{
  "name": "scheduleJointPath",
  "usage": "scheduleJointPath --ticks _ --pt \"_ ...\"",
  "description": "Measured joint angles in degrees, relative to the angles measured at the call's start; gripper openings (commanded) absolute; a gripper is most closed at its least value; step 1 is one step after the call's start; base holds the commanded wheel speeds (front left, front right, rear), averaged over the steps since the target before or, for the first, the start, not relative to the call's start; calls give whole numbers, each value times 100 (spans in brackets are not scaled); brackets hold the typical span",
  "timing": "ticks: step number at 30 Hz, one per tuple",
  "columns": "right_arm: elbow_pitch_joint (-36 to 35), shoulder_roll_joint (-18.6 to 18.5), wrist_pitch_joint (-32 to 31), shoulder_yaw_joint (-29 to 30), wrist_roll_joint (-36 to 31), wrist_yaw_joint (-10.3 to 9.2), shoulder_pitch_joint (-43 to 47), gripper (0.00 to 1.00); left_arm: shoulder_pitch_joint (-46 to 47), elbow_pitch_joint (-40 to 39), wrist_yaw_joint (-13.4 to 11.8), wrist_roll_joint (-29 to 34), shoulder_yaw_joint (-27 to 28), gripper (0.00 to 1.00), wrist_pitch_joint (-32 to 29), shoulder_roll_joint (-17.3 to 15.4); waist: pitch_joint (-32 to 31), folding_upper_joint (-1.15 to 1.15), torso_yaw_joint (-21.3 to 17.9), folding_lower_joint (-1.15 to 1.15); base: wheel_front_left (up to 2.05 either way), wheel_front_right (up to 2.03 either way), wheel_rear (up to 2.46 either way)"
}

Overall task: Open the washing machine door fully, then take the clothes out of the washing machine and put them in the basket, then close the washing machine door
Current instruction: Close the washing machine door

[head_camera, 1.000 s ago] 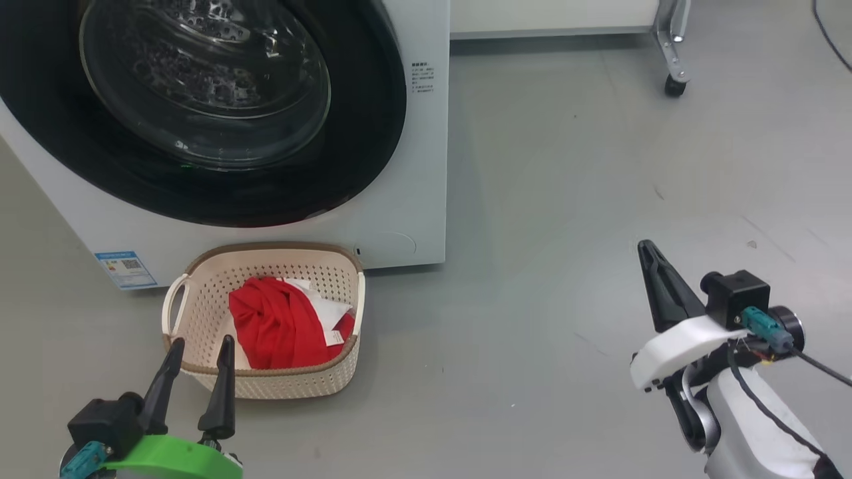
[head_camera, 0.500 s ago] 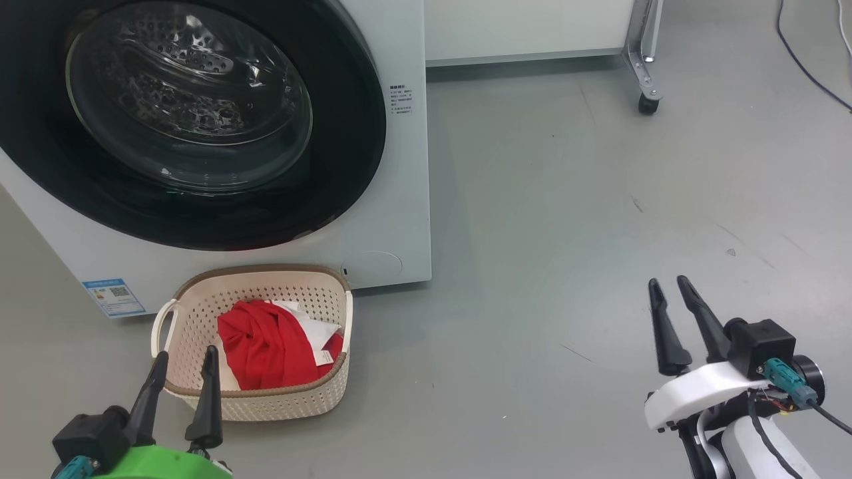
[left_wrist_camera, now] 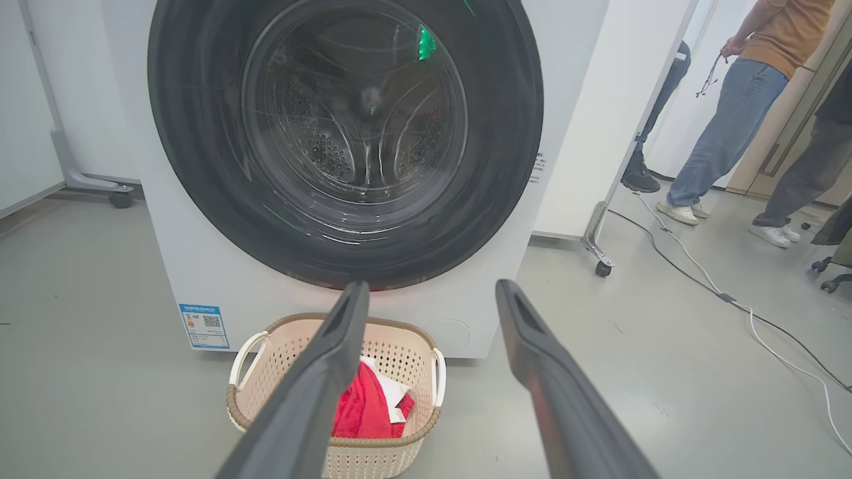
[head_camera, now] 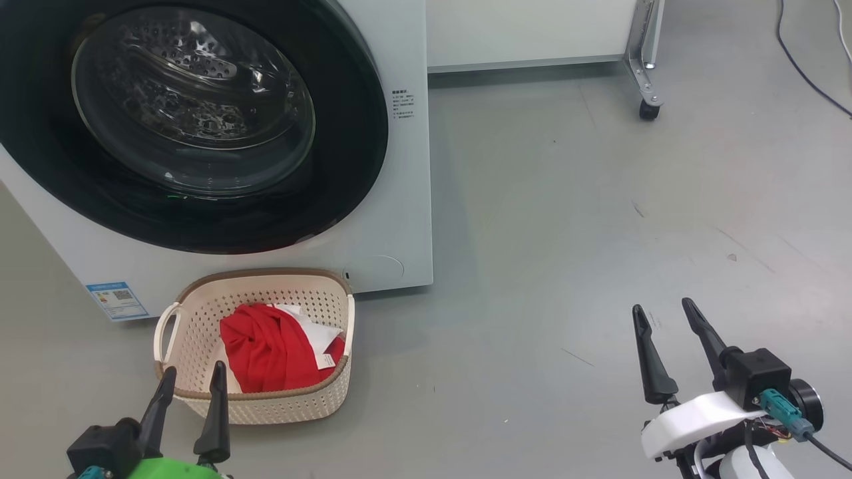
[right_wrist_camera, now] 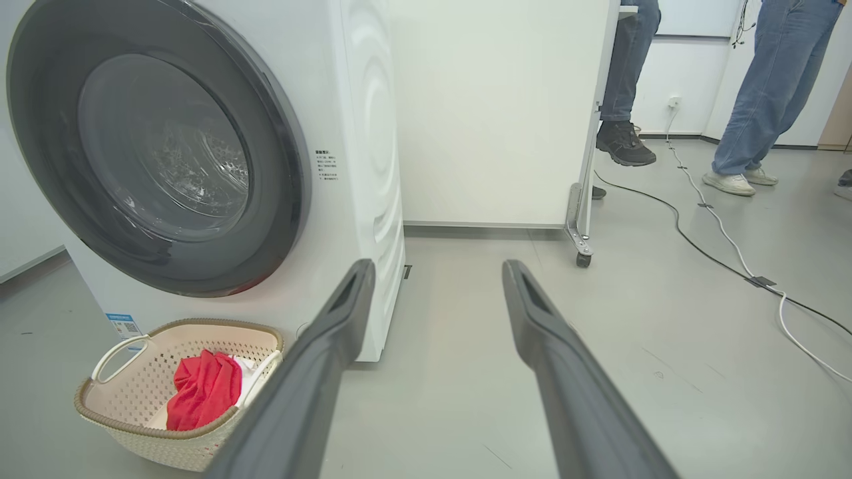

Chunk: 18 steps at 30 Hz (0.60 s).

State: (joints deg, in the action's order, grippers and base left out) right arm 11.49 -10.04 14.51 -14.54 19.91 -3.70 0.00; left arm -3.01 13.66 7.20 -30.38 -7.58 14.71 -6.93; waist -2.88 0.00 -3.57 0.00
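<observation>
Floor [head_camera: 546, 219]: L gripper [head_camera: 194, 367], R gripper [head_camera: 661, 304] low, splayed.

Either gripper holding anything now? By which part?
Nothing held. Left gripper and right gripper have open, empty jaws; the clothes lie in the basket.

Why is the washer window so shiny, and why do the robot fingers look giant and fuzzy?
Head view: lights glint off the washing machine door glass. Left wrist view: a green glint too; the left gripper fingers sit close to the wide lens, so big and soft. Right wrist view: right gripper fingers likewise.
</observation>
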Motion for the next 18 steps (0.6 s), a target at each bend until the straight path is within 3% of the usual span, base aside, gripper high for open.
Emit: scheduleJointPath --ticks 18 --pt "-283 30 0 18 -98 -51 296 100 -24 38 0 125 59 100 0 32 -14 0 8 0 0 0 0"
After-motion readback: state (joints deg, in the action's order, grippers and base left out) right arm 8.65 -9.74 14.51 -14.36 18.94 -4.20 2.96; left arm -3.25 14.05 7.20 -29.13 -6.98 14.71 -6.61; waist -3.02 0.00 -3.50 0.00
